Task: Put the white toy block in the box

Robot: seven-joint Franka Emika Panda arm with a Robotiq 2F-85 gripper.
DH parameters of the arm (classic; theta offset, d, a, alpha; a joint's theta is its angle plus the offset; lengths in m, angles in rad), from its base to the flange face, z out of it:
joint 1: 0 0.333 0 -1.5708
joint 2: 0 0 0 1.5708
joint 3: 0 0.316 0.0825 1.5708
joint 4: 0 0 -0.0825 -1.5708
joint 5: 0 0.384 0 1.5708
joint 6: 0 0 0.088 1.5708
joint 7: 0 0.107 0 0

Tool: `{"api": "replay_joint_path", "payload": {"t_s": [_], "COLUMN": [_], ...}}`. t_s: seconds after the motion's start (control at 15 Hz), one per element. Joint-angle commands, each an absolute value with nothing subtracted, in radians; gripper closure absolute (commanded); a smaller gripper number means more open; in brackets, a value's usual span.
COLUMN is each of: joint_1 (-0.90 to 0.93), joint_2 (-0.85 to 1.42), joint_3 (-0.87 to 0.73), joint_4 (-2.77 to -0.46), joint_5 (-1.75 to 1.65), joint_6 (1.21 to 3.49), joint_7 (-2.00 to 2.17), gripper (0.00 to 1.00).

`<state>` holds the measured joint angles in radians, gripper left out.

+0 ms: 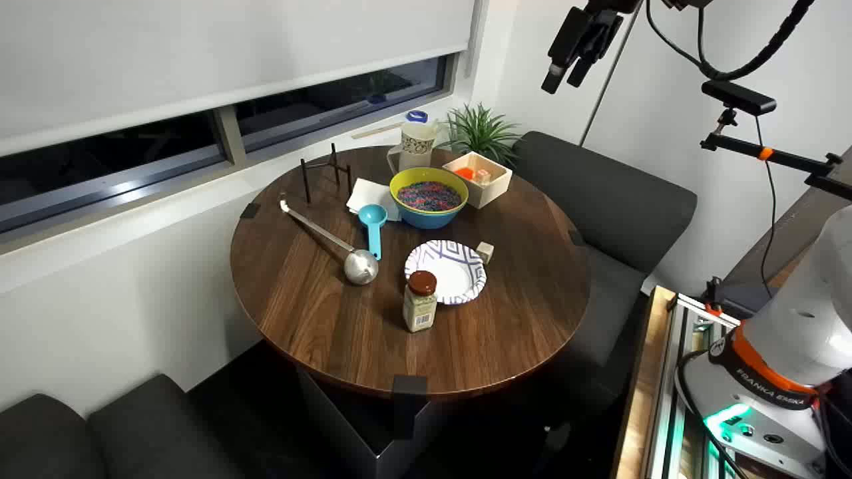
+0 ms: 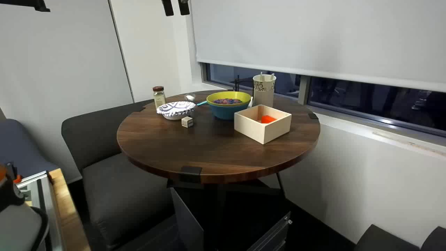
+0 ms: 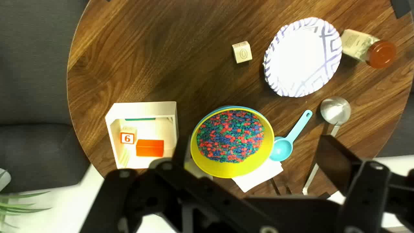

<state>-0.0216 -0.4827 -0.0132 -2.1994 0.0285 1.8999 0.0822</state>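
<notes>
The white toy block [image 3: 242,52] is a small pale cube with a "0" on one face. It lies on the table beside the patterned plate, and it shows in both exterior views [image 1: 485,252] [image 2: 187,122]. The box [image 3: 142,109] is an open, pale wooden square container, also in both exterior views [image 1: 491,193] [image 2: 249,126]. It holds an orange block [image 3: 149,148] and a cube marked "6" [image 3: 128,136]. My gripper [image 3: 257,150] is open and empty, high above the table, with its fingers wide apart. Its fingertips also show in both exterior views [image 1: 564,78] [image 2: 177,13].
A yellow bowl [image 3: 226,170] of coloured bits stands in a blue bowl beside the box. Around the table are a patterned paper plate [image 3: 300,61], a spice jar [image 3: 365,48], a blue scoop [image 3: 283,149], a metal ladle [image 3: 335,110], a tall mug [image 1: 417,143] and a black stand [image 1: 326,166].
</notes>
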Motion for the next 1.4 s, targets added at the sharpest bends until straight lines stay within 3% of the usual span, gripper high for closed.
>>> {"api": "replay_joint_path", "payload": {"t_s": [0.0,0.93,1.33], "joint_1": [-0.025,-0.016,-0.015], "joint_2": [-0.482,-0.442,-0.374], "joint_3": [-0.011,-0.036,-0.039], "joint_4": [-2.197,-2.351,-2.474], "joint_5": [0.030,0.078,0.117], "joint_6": [1.897,1.956,2.126], "joint_7": [0.081,0.036,0.030], "gripper": [0.00,0.00,0.00]}}
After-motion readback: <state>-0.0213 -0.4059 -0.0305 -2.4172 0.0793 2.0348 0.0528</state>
